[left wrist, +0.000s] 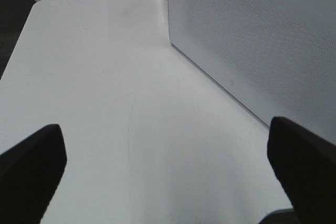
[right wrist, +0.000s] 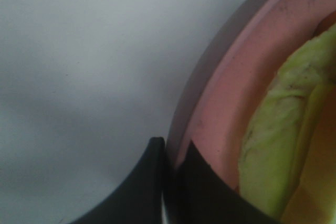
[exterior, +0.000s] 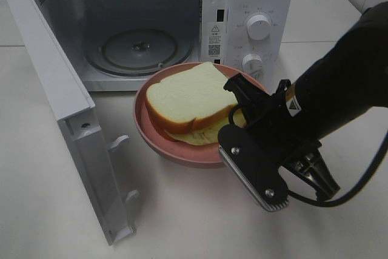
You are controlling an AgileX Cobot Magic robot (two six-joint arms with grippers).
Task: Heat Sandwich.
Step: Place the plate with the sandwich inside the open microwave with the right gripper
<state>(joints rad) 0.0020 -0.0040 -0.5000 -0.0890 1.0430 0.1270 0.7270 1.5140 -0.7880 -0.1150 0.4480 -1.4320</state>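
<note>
The sandwich (exterior: 188, 95), pale bread with brown crust and a yellowish-green layer (right wrist: 278, 145), lies on a round pink plate (exterior: 176, 150) just in front of the open microwave (exterior: 254, 4). My right gripper (exterior: 233, 141) reaches in from the right and is shut on the plate's near-right rim (right wrist: 220, 93); in the right wrist view its two dark fingertips (right wrist: 152, 182) pinch that rim. My left gripper (left wrist: 168, 182) is open over bare table beside the outer face of the microwave's open door, with nothing between its fingers. It is out of the high view.
The microwave door (exterior: 54, 89) stands swung out to the left, its lower corner near the table's front. The glass turntable (exterior: 139, 50) inside holds nothing. Two control knobs (exterior: 259, 26) sit on the right panel. White table (exterior: 182, 222) spreads in front.
</note>
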